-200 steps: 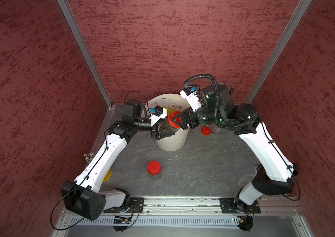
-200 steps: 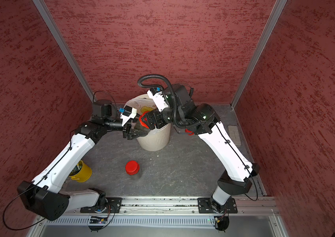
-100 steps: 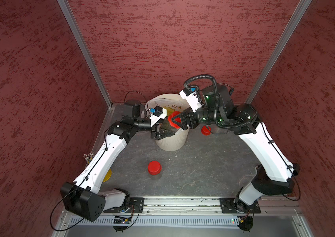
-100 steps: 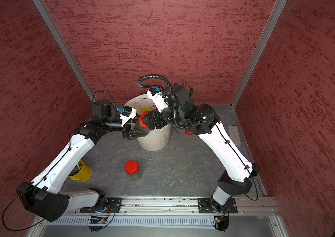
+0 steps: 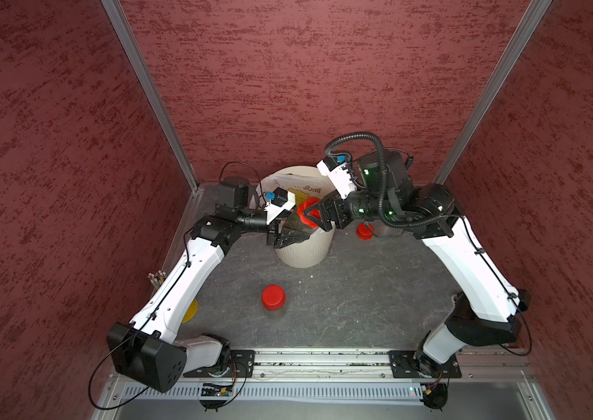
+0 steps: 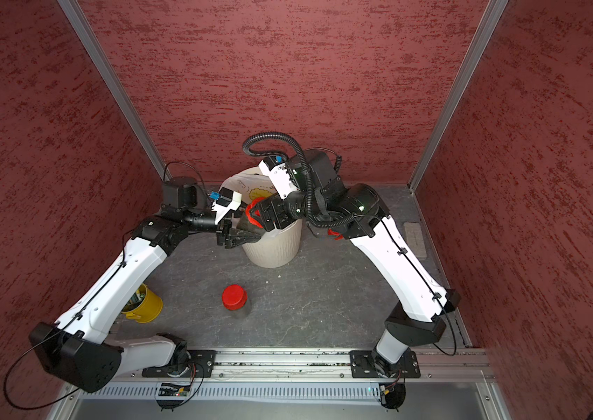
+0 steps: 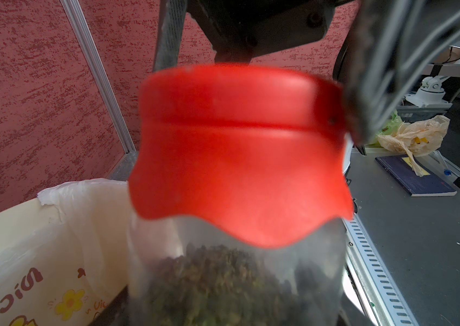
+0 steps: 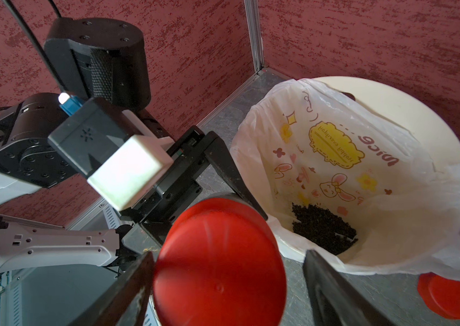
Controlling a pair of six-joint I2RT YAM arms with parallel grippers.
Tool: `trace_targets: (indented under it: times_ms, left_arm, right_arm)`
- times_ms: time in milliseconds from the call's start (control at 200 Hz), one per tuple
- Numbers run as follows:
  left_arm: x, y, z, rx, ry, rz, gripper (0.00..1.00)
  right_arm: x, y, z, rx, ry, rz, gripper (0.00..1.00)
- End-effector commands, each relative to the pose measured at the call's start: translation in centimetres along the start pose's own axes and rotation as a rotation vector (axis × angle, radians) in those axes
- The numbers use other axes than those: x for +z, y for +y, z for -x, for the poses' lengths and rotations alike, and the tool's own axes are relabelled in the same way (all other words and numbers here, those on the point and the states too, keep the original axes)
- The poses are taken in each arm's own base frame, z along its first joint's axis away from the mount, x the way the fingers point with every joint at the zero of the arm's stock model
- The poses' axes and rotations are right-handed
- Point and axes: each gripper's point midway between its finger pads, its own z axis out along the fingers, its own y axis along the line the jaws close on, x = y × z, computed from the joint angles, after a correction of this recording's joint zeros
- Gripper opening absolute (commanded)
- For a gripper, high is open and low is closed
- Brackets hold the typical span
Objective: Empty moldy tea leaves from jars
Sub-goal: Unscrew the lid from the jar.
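Grey bench (image 5: 360, 291) with red walls round it, both arms reaching in toward the back. The left arm (image 5: 186, 283) and right arm (image 5: 469, 262) meet over the cream ribbed bin (image 5: 302, 254), which stands at the back of the bench. It's lined with a white printed bag (image 8: 420, 220).

There's a yellow cup (image 6: 146, 302) near the bench's left edge, partly tucked under the left arm.

The left pincer (image 5: 300, 232) is clamped wide on the clear body of the held jar (image 7: 223, 282). That jar is up in the air, tilted, right over the near-left rim of the bin, with its red lid (image 7: 240, 155) on and pointing at the right arm.

The right pincer (image 8: 229, 252) sits wide, one finger on each side of that lid. In the right wrist view one finger is against the lid and there's a sliver of gap on the other side, so I can't tell if it's actually squeezing.

The standing jar (image 5: 273, 298) is upright with its lid on, out in the middle of the bench, well apart from the bin. A loose lid (image 8: 446, 296) lies on the bench just beside the bin's foot, on the right arm's side.

Dark tea leaves (image 8: 324, 228) are piled in the bag, and the held jar has more inside.
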Motion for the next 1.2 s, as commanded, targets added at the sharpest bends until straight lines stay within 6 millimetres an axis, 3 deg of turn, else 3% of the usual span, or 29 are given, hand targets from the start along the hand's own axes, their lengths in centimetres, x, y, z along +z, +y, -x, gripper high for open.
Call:
trace_targets:
  times_ms: [0,446,771,947,1192]
  left_arm:
    - [-0.6,-0.5,1.2,0.049,-0.025,-0.001,0.65]
    - [-0.6,-0.5,1.2,0.049,-0.024,0.001,0.65]
    - [-0.9,-0.8,1.4,0.054,-0.034,-0.007,0.65]
    - [-1.3,-1.1,1.7,0.051,-0.052,-0.028,0.65]
    - [-1.3,-1.3,1.7,0.039,-0.059,-0.048,0.65]
  right_arm:
    - [0.2,0.7,0.2,-0.020,-0.011,0.034,0.85]
    - [0.5,0.5,0.0,-0.026,-0.010,0.030,0.77]
    - [0.7,0.6,-0.2,-0.079,-0.007,0.046,0.51]
    - [0.4,1.2,-0.1,-0.175,-0.030,0.084,0.43]
    - [-0.3,3.0,0.7,-0.383,-0.100,0.171,0.42]
